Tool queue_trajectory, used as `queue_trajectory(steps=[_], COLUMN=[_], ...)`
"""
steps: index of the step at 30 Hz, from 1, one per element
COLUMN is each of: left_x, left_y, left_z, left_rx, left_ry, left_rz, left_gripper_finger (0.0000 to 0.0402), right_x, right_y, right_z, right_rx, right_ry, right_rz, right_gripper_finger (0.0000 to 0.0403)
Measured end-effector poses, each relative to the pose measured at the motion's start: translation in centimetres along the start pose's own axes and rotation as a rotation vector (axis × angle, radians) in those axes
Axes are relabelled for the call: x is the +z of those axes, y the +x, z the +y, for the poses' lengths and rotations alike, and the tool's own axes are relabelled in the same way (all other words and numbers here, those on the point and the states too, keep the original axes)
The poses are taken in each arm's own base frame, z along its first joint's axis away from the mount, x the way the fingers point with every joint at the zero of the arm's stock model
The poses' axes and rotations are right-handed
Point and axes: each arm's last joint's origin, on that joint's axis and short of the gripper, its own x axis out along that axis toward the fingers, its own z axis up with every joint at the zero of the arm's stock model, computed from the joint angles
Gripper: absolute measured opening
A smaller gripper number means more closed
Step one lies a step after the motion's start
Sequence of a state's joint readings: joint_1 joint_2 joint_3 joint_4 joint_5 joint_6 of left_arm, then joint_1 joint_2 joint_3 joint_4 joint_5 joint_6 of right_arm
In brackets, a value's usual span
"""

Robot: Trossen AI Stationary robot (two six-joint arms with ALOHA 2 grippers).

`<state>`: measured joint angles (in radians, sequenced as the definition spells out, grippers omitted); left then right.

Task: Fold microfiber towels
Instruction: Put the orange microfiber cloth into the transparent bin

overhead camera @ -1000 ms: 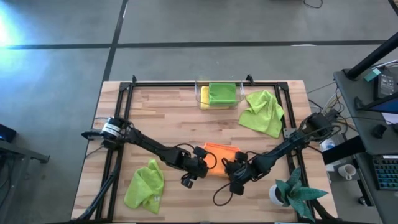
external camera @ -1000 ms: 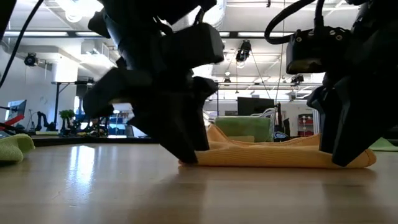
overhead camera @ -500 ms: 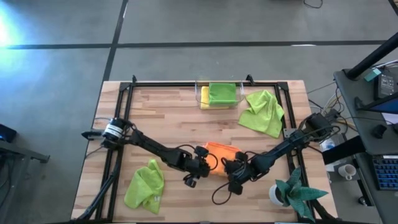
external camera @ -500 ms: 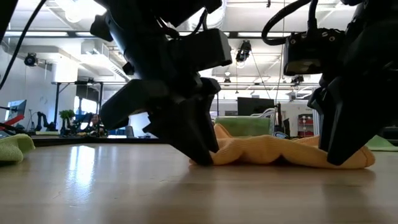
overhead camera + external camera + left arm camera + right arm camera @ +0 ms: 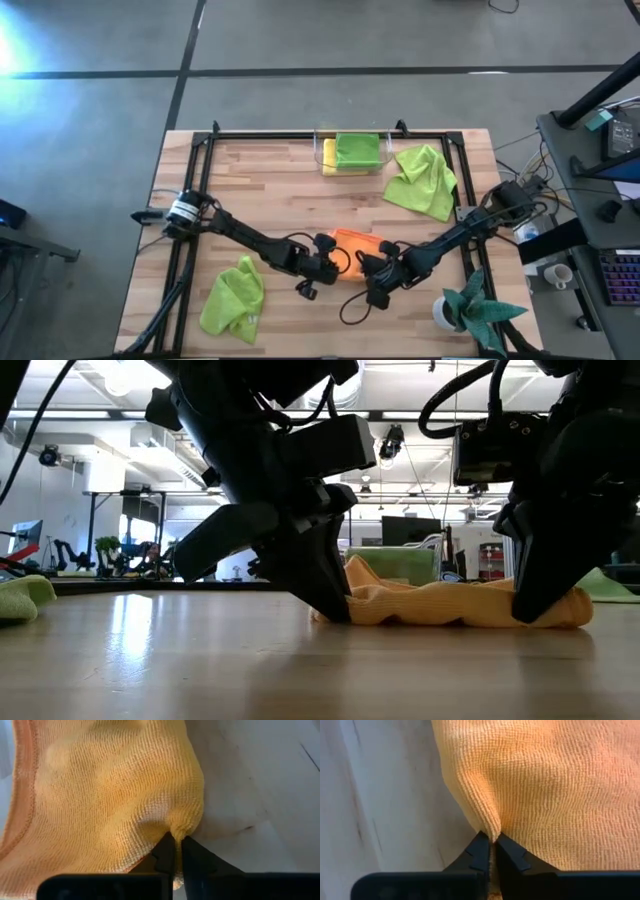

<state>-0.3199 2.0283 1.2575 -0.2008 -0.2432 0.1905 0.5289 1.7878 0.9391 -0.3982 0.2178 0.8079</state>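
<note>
**Both pincers pinch the orange towel**

The orange towel [image 5: 358, 244] lies bunched on the bench [image 5: 270, 190], a little front of its middle, between the two arms. The left pincer [image 5: 175, 851] is clenched on a small pleat at one end of the cloth; the right pincer [image 5: 491, 847] is clenched on a pleat at the other end. A lime green towel [image 5: 233, 298] lies crumpled at the front left, another [image 5: 422, 181] at the back right, and a third sits in the clear bin [image 5: 352, 169] beside a yellow one.
</note>
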Motion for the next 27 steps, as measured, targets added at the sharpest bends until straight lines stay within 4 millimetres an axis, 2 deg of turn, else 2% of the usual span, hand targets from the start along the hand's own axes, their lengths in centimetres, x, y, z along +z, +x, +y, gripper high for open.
queue_trajectory(steps=[6, 13, 19, 27], left_x=[0.7, 2.1, 3.1, 4.1], left_y=[-0.9, -4.3, -6.9, -10.4], left_z=[0.5, 1.7, 2.8, 4.1], left_rx=[0.007, 0.018, 0.032, 0.084], left_ry=[-0.008, -0.017, -0.030, -0.051], left_rz=[-0.019, -0.048, -0.077, -0.131], left_gripper_finger=[0.0002, 0.0002, 0.0002, 0.0002], right_x=[0.7, 2.3, 4.0, 5.6], right_y=[-0.7, -2.9, -5.9, -9.6], right_z=[0.8, 1.9, 2.3, 1.5], right_rx=[0.056, 0.046, 0.000, -0.074], right_ry=[-0.032, -0.040, -0.030, -0.003], right_rz=[0.022, 0.027, -0.019, -0.088], right_gripper_finger=[0.0011, 0.0010, 0.0009, 0.0009])
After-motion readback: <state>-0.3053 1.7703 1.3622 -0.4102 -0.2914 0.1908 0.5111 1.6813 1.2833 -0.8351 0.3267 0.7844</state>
